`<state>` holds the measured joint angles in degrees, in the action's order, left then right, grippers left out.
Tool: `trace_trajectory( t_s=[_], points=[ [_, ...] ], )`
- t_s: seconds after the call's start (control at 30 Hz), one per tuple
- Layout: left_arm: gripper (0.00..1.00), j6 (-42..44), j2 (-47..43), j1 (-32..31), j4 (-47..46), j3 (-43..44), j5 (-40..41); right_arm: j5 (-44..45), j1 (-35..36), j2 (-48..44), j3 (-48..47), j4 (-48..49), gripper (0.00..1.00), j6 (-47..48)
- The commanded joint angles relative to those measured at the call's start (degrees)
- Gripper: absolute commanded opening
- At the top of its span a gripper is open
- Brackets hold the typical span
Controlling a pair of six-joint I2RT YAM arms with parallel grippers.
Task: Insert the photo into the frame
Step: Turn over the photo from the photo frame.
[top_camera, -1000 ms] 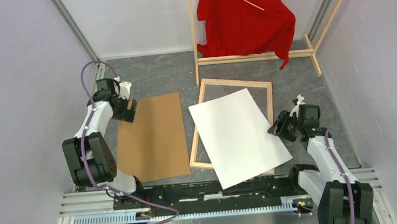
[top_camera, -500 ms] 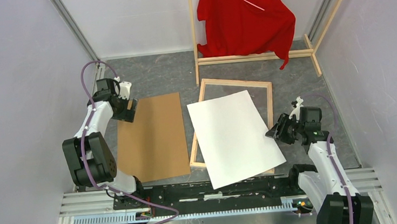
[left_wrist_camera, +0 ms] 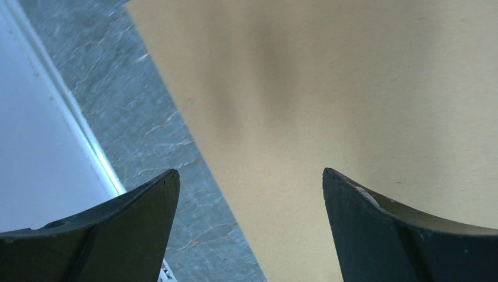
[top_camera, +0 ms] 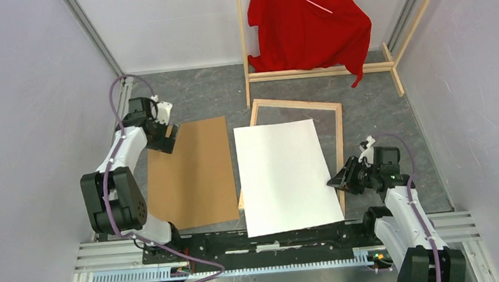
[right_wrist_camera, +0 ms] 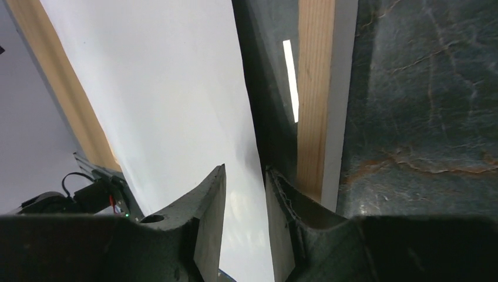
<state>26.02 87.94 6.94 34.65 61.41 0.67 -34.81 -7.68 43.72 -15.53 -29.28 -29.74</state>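
Grey marbled surface (top_camera: pixel 366 103) carries everything. You are at the seating step: the photo (top_camera: pixel 284 175) lies white back up across the frame (top_camera: pixel 295 104), overhanging the frame's near rail and leaving its far and right rails bare. Your right fingers (right_wrist_camera: pixel 208 217) sit narrowly apart by the frame's right rail, straddling the photo's edge; you cannot tell whether they pinch it. Your left fingers (left_wrist_camera: pixel 117 229) stand wide apart, empty, over the board (top_camera: pixel 192 173) left of the frame. Next, likely, slide the photo square inside the rails. Count: one photo, one frame, one board, one rack (top_camera: pixel 322 72) beyond the frame, one shirt (top_camera: pixel 308 23).
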Motion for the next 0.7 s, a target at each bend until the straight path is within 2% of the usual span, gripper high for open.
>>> trace_trajectory(
  t_s=[0.0,0.1,0.33,0.67],
  points=[
    [0.97,-3.01,-1.27,-5.79,0.86,2.06,-0.32,-4.70,-0.03,0.44,-0.27,2.75,0.36,-1.45],
    [0.97,-4.04,0.02,-12.43,0.86,2.82,0.84,-6.32,0.37,0.44,0.18,3.62,0.34,-2.67],
    [0.96,-6.71,4.91,-22.90,-1.64,4.29,1.03,-10.50,0.56,-0.26,3.34,8.54,0.33,-7.11],
    [0.95,-8.73,12.35,-30.14,-7.16,6.45,2.20,-12.69,0.99,-0.47,4.38,11.89,0.35,-9.74]
  ],
)
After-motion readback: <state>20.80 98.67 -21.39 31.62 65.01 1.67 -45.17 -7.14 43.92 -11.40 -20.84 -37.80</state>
